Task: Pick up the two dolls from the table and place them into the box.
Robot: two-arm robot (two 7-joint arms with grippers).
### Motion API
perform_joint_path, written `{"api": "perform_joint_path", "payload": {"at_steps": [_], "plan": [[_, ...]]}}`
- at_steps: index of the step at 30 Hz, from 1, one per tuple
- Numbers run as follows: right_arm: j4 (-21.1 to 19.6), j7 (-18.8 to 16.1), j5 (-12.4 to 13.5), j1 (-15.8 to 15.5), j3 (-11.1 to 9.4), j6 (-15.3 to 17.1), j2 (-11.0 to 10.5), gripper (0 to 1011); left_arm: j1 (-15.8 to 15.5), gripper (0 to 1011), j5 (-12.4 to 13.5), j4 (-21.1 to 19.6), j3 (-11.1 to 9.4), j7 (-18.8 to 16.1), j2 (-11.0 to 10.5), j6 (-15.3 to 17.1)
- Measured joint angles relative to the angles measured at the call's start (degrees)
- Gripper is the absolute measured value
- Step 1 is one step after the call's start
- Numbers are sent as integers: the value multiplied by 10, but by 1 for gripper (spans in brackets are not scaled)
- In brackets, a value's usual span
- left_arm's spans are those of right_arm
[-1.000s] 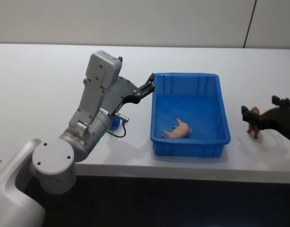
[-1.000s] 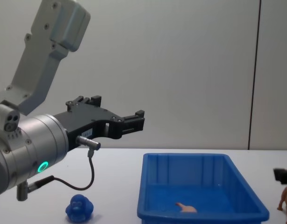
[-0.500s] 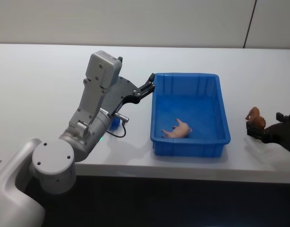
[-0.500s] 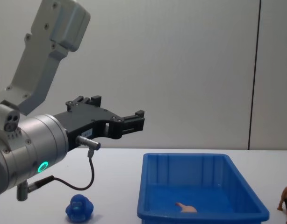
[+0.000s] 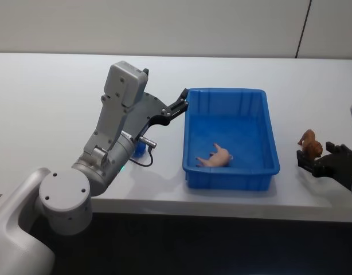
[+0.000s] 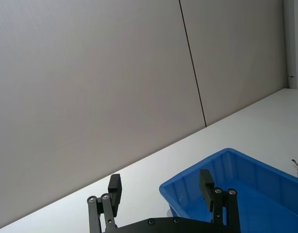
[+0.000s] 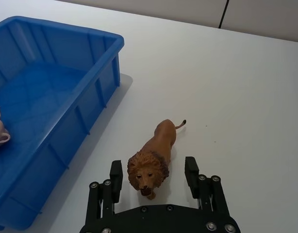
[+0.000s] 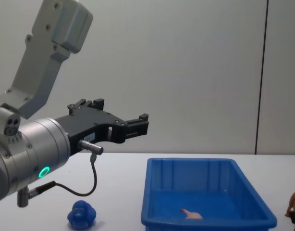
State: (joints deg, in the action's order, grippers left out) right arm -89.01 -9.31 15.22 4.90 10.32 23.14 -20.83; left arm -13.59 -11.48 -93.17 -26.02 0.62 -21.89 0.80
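The blue box point(image 5: 230, 179) stood on the white table point(image 5: 50, 103) close to its near edge. Inside it, the pink figure point(image 5: 217, 156) lay on its side on the floor of the box, towards the near wall. The brown lion point(image 7: 154, 155) stood upright on the table to the right of the box, near it but apart, with its head towards the near edge and its tail pointing away. The right gripper point(image 7: 153, 169) was low over the table at the lion's head end, closing, one finger on each side of the head with a gap on both sides, gripping nothing. The left gripper point(image 6: 159, 180) hung in the air just outside the far left corner of the box, above its rim, fingers spread wide and holding nothing. The small round blue toy point(image 8: 82, 215) sat on the table left of the box, under the left arm.
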Motion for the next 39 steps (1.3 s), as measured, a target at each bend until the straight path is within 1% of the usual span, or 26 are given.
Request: {"api": "perform_joint_path", "payload": {"at_steps": [1, 2, 4, 8, 10, 11, 12, 13, 20, 29, 34, 39], "plan": [[1, 0, 0, 0, 0, -2, 1, 818, 0, 1003, 0, 0, 0, 0, 0, 0], [2, 0, 0, 0, 0, -4, 1, 763, 0, 1003, 0, 0, 0, 0, 0, 0], [3, 1, 0, 1, 0, -6, 2, 731, 0, 1003, 0, 0, 0, 0, 0, 0], [5, 3, 0, 1, 1, -12, 3, 570, 0, 1003, 0, 0, 0, 0, 0, 0], [5, 4, 1, 0, 1, -15, 3, 534, 0, 1003, 0, 0, 0, 0, 0, 0], [5, 5, 1, -1, 1, -17, 3, 488, 0, 1003, 0, 0, 0, 0, 0, 0], [5, 6, 1, -1, 1, -19, 3, 476, 0, 1003, 0, 0, 0, 0, 0, 0], [4, 7, 1, -2, 0, -21, 3, 440, 0, 1003, 0, 0, 0, 0, 0, 0], [-8, 12, 0, -8, 0, -33, 2, 430, 0, 1003, 0, 0, 0, 0, 0, 0], [-44, 12, -8, -16, -2, -60, -1, 430, 0, 1003, 0, 0, 0, 0, 0, 0], [-70, -4, -14, -14, -1, -73, -2, 430, 0, 1003, 0, 0, 0, 0, 0, 0], [-88, -23, -19, -6, 2, -76, -1, 430, 0, 1003, 0, 0, 0, 0, 0, 0]]}}
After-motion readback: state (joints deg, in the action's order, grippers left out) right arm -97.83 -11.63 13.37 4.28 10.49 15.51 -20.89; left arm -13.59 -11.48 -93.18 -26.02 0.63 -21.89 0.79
